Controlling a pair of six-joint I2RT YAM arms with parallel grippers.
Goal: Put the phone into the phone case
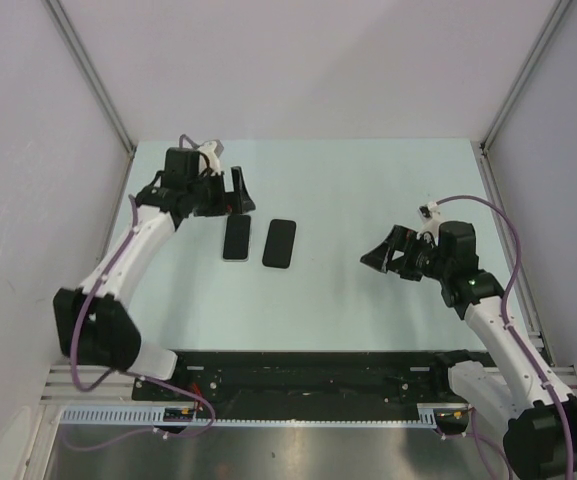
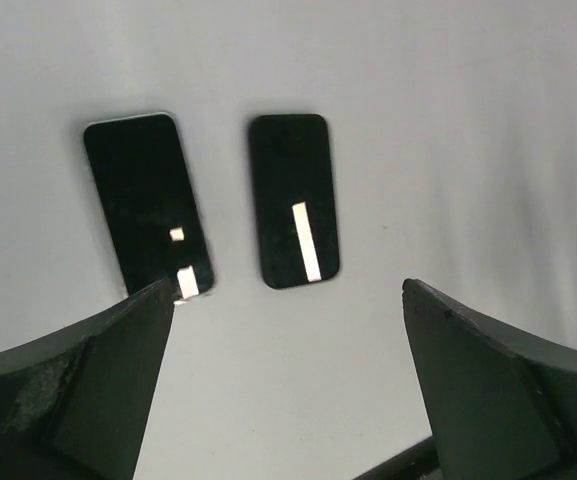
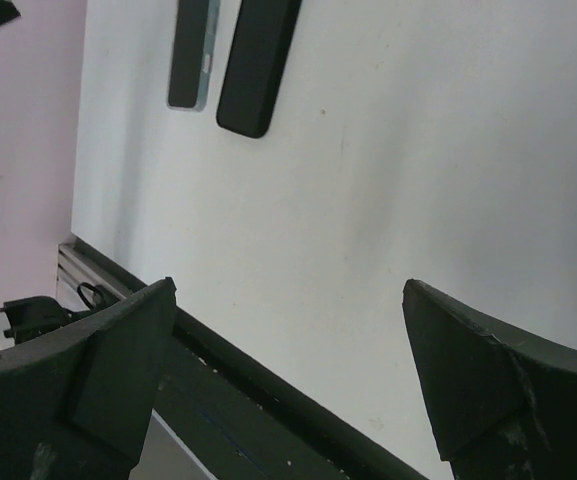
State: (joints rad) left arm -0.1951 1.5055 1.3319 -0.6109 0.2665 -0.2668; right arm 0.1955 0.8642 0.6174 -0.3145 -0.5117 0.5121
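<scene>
The left gripper [image 1: 240,192] hangs over the far-left part of the table [image 1: 368,180] with its jaws spread as wide as they go. Its own camera shows an empty gap between the two dark fingers [image 2: 88,390], so it holds and touches nothing. The right gripper [image 1: 388,255] is just as wide open and empty, hovering well apart over the right side. Just in front of the left gripper lie two dark slabs, side by side and near each other but not touching. The left one is a black phone [image 1: 236,238] lying flat, screen up, with ceiling light glinting on its glass. A thin pale line runs round its outline, which looks like the transparent phone case [image 3: 206,60] fitted round it. The right wrist view shows this best, as a clear bluish strip down the phone's long side; from above it is only a faint light border. The second black phone [image 1: 280,243] to its right has no such rim and looks glossy and thicker.
</scene>
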